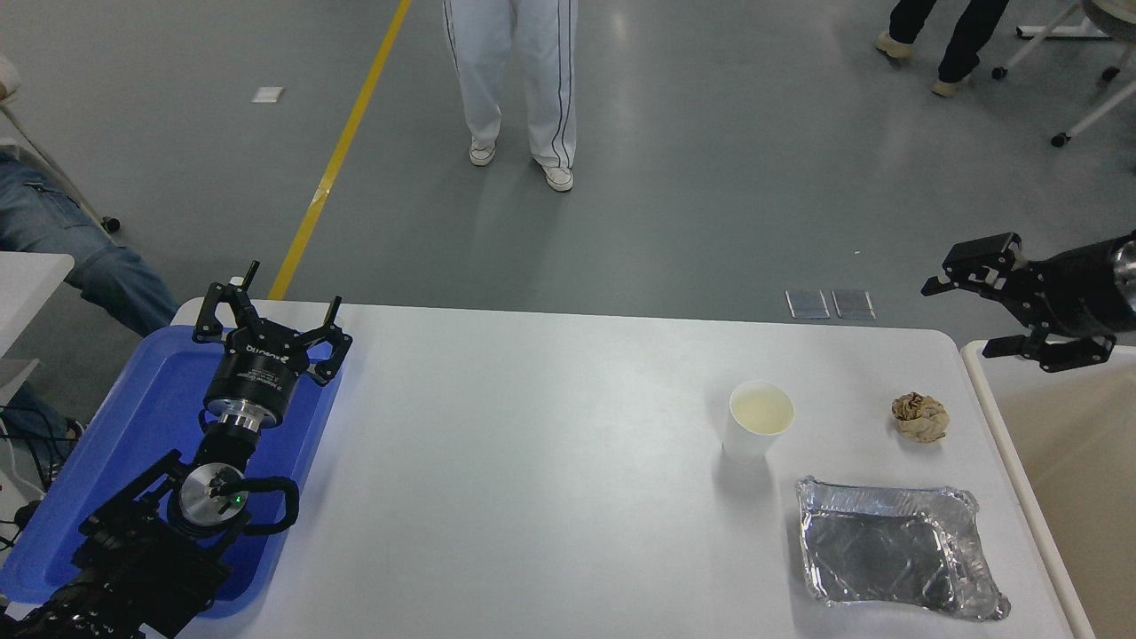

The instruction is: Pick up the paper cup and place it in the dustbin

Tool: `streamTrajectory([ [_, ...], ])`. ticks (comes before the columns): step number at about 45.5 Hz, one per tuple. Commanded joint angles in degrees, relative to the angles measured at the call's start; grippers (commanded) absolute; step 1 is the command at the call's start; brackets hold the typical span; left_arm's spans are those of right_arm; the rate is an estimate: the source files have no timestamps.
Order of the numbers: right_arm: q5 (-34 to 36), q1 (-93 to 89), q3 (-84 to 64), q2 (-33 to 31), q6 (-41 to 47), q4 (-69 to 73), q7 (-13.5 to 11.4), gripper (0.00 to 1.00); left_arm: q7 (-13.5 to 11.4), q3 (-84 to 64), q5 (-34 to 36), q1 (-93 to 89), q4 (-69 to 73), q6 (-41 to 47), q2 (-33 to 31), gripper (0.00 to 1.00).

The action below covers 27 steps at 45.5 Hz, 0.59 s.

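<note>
Your white worktop (pixel 532 461) carries four things. A blue tray (pixel 133 426) sits at its left edge, overhanging slightly. Toward the right, the paper cup (pixel 759 422) stands upright, open side up. Near it on the right lies a crumpled brown paper ball (pixel 920 417). Just in front of both rests a crinkled foil tray (pixel 896 550).

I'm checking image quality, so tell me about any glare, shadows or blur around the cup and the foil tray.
Head view: sharp throughout; the paper cup casts a faint shadow toward the camera; the foil tray shows bright crinkle glints; soft light reflections on the floor.
</note>
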Motion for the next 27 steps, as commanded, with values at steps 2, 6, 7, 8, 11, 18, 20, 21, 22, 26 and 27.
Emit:
streamTrajectory([
  [2, -10.99, 9.71, -3.35, 8.32, 4.29, -0.03, -0.2, 1.0, 0.0, 0.0, -0.01, -0.01, 0.0, 0.0, 0.01, 1.0],
  [6, -13.28, 11.47, -3.53, 9.99, 4.29, -0.11, -0.2, 1.0, 0.0, 0.0, -0.01, -0.01, 0.0, 0.0, 0.01, 1.0],
  [7, -13.37, 11.91, -3.53, 10.25, 4.29, -0.11, -0.29, 1.0, 0.0, 0.0, -0.01, -0.01, 0.0, 0.0, 0.01, 1.0],
  [8, -13.37, 12.35, -3.53, 10.52, 4.29, -0.11, -0.29, 1.0, 0.0, 0.0, -0.01, -0.01, 0.0, 0.0, 0.01, 1.0],
  [11, -13.28, 13.49, -3.53, 12.09, 4.29, -0.03, -0.2, 1.0, 0.0, 0.0, -0.01, -0.01, 0.0, 0.0, 0.01, 1.0],
  [18, -13.37, 16.13, -5.19, 20.0, 4.29, 0.06, -0.2, 1.0, 0.0, 0.0, -0.01, -0.01, 0.0, 0.0, 0.01, 1.0],
  [20, -13.28, 17.18, -5.99, 22.2, 4.29, 0.06, -0.2, 1.0, 0.0, 0.0, -0.01, -0.01, 0.0, 0.0, 0.01, 1.0],
  [21, -13.28, 18.41, -6.25, 23.78, 4.29, 0.06, -0.2, 1.0, 0.0, 0.0, -0.01, -0.01, 0.0, 0.0, 0.01, 1.0],
  [22, -13.28, 19.03, -6.34, 24.31, 4.29, 0.06, -0.2, 1.0, 0.0, 0.0, -0.01, -0.01, 0.0, 0.0, 0.01, 1.0],
  [26, -13.28, 20.88, -6.25, 25.63, 4.29, 0.24, -0.29, 1.0, 0.0, 0.0, -0.01, -0.01, 0.0, 0.0, 0.01, 1.0],
  [27, -13.28, 21.32, -6.25, 25.81, 4.29, 0.33, -0.2, 1.0, 0.0, 0.0, -0.01, -0.01, 0.0, 0.0, 0.01, 1.0],
])
